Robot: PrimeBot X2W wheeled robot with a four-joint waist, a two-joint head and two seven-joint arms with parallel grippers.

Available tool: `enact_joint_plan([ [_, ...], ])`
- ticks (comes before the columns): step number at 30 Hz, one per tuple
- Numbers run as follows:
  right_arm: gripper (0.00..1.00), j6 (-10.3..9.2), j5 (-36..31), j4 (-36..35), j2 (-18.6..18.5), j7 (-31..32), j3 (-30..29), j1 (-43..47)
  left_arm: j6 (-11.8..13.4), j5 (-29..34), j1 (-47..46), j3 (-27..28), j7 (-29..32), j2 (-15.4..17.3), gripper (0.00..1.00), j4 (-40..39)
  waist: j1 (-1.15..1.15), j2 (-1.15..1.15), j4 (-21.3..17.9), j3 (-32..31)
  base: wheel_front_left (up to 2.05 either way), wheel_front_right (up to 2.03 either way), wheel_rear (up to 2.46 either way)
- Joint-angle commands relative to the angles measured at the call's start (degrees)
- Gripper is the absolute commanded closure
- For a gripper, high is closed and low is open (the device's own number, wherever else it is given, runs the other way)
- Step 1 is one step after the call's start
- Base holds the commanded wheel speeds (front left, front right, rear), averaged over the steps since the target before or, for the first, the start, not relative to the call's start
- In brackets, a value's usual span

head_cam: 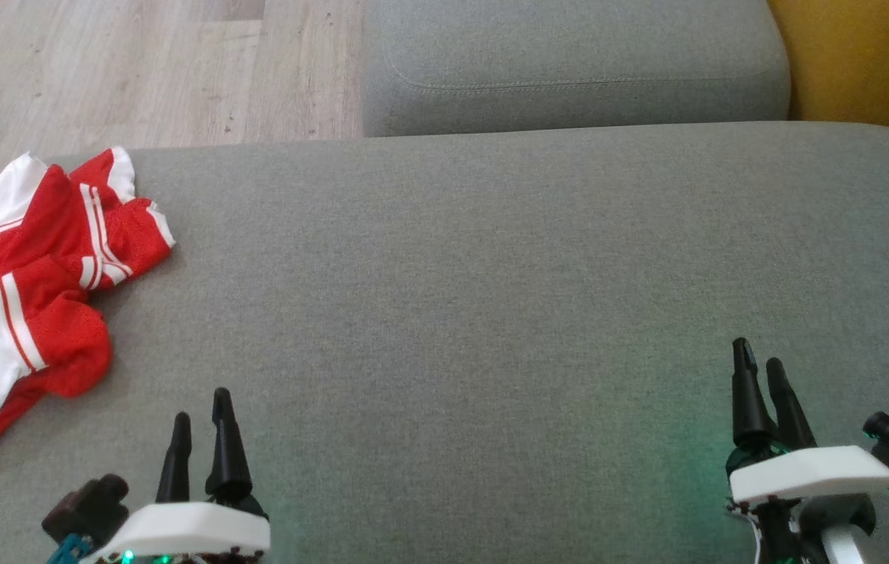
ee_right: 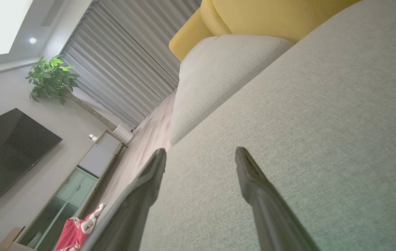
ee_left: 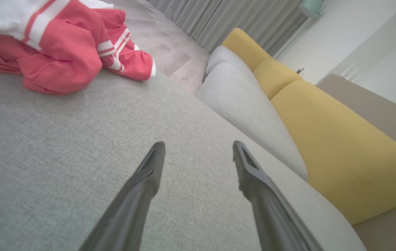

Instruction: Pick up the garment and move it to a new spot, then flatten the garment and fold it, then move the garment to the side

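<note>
Head view: one red and white garment, crumpled at the left edge of the grey seat. Two pincers low in front, left pincer and right pincer, both released, empty, well apart from the cloth.

Left wrist view: two fingers spread above bare seat, garment at upper left, near but untouched. Probably light, soft and thin, maybe a little slippery; best to pinch at a thick fold or a striped hem.

Right wrist view: again two fingers spread wide, nothing between, garment far off at lower left.
</note>
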Motion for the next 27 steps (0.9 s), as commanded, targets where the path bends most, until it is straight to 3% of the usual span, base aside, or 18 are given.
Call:
enact_joint_plan([
  [1,0.00,-0.02,-2.2,-1.8,-0.4,-0.9,1.2,-0.8,0.2,2.2,-0.7,0.2,-0.8,0.4,0.00,-1.9,0.00,0.00,0.0,0.0,0.00,0.00,0.00],
  [27,0.00,-0.03,-21.5,-1.7,-0.5,-5.3,4.9,-0.8,1.6,19.5,0.5,-2.5,-5.1,0.5,0.00,-1.0,0.00,0.00,0.9,0.0,0.00,0.00,0.00],
])
